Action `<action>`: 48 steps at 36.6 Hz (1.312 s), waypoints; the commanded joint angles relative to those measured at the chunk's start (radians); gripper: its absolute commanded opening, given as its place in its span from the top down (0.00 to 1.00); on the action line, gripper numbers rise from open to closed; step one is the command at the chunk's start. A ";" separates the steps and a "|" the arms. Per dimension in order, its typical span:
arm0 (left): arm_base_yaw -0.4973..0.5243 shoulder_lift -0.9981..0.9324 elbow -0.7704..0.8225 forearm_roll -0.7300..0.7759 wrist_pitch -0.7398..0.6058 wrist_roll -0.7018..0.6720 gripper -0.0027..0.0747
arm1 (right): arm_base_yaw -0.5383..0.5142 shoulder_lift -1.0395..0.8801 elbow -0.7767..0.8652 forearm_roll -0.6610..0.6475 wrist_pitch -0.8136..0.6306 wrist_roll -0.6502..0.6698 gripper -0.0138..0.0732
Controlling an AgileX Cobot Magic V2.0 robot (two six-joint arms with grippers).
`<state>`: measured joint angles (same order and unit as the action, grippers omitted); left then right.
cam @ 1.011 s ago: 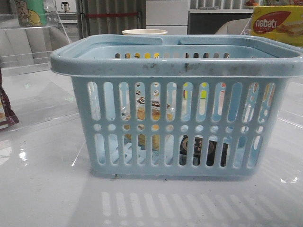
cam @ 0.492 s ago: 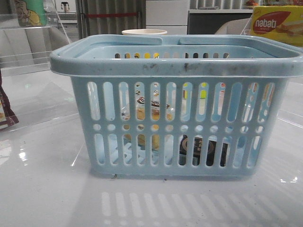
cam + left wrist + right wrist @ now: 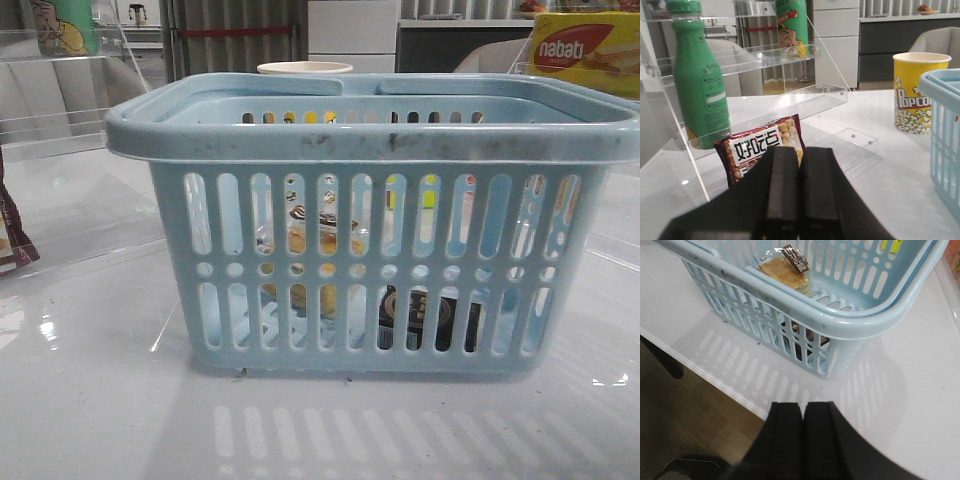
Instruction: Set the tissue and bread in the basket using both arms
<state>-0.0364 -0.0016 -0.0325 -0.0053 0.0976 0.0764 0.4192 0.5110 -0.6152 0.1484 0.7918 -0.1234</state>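
Bread (image 3: 785, 267), yellowish-brown in crinkly clear wrapper, and flat black tissue pack (image 3: 432, 318) lie inside light-blue slotted plastic basket (image 3: 370, 135); both light, squashy, best pinched by edges. Left hand (image 3: 799, 190), right hand (image 3: 802, 432) closed, empty.

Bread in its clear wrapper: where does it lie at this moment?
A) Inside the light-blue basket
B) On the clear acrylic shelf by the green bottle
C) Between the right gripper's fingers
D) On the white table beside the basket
A: the right wrist view shows the bread lying on the floor of the basket, while the right gripper is shut and holds nothing.
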 commanded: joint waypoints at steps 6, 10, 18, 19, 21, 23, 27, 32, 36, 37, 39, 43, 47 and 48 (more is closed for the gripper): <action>0.040 -0.022 0.017 -0.009 -0.145 -0.001 0.85 | 0.001 0.001 -0.026 0.003 -0.068 -0.013 0.78; 0.042 -0.022 0.035 -0.009 -0.150 -0.001 0.85 | 0.001 0.001 -0.026 0.003 -0.066 -0.013 0.78; 0.042 -0.022 0.046 -0.011 -0.160 -0.001 0.85 | 0.001 0.001 -0.026 0.003 -0.066 -0.013 0.78; 0.045 -0.022 0.046 -0.011 -0.160 -0.001 0.85 | 0.001 0.001 -0.026 0.003 -0.066 -0.013 0.78; 0.056 -0.022 0.046 -0.013 -0.165 -0.003 0.85 | 0.001 0.001 -0.026 0.003 -0.066 -0.013 0.78; 0.066 -0.022 0.046 -0.020 -0.169 -0.003 0.85 | 0.001 0.001 -0.026 0.003 -0.066 -0.013 0.78; 0.074 -0.022 0.046 -0.031 -0.171 -0.003 0.85 | 0.001 0.001 -0.026 0.003 -0.066 -0.013 0.78; 0.074 -0.022 0.046 -0.031 -0.171 -0.003 0.85 | 0.001 0.001 -0.026 0.003 -0.066 -0.013 0.78; 0.074 -0.022 0.046 -0.031 -0.171 -0.003 0.85 | 0.001 0.001 -0.026 0.003 -0.066 -0.013 0.78; 0.074 -0.022 0.046 -0.031 -0.171 -0.003 0.85 | 0.001 0.001 -0.026 0.003 -0.066 -0.013 0.78; 0.074 -0.021 0.046 -0.031 -0.171 -0.003 0.85 | 0.001 0.001 -0.026 0.003 -0.066 -0.013 0.78; 0.074 -0.021 0.046 -0.031 -0.171 -0.003 0.85 | 0.001 0.001 -0.026 0.003 -0.066 -0.013 0.78; 0.074 -0.021 0.046 -0.031 -0.169 -0.003 0.85 | 0.001 0.001 -0.026 0.003 -0.065 -0.013 0.78; 0.074 -0.021 0.046 -0.031 -0.169 -0.003 0.85 | 0.001 0.001 -0.026 0.003 -0.065 -0.013 0.78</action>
<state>0.0365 -0.0046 0.0057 -0.0261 0.0158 0.0764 0.4192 0.5110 -0.6152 0.1484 0.7936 -0.1234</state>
